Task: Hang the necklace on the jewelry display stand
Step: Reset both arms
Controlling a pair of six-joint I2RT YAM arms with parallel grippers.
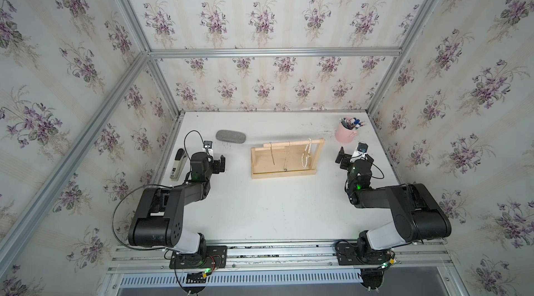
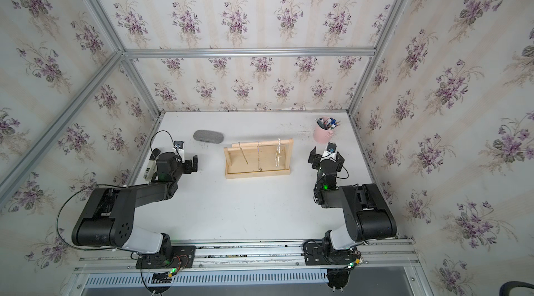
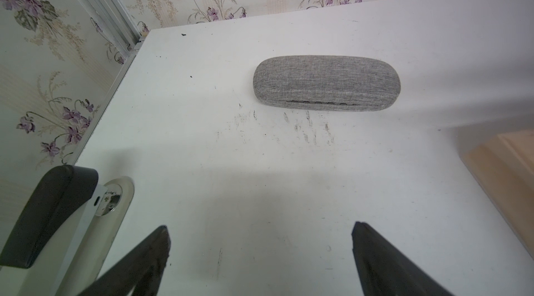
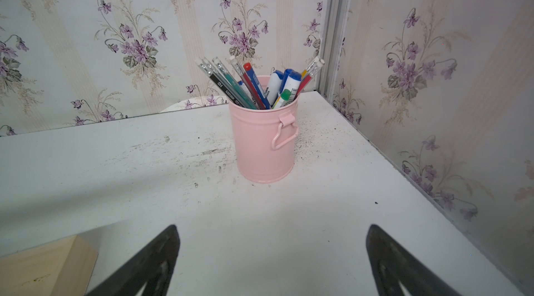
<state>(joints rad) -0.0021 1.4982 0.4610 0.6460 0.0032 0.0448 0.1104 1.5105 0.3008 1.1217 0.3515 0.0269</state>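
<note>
Where beads (image 1: 309, 148) hang, the stand (image 1: 283, 174) is pale wood.

Stand: the light natural-wood jewelry display stand (image 1: 281, 175) before me is pale honey-tan, unpainted;
Necklaces: one white beaded necklace (image 1: 309, 147); two thin gold chains (image 1: 272, 153);
Case: the oval woven-fabric glasses case (image 3: 326, 82) is heathered grey;
Bucket: the small metal bucket (image 4: 264, 141) is pastel pink; its pens (image 4: 254, 83) are blue, red, green and black;
Stapler: the desk stapler (image 3: 43, 210) is black over cream;
Table: the flat white tabletop (image 1: 260, 208) has dark scuffs;
Walls: cream-striped wallpaper (image 1: 260, 5) with purple violets;
Mine: my left gripper (image 3: 260, 226) and right gripper (image 4: 273, 226) are matte black.
</note>
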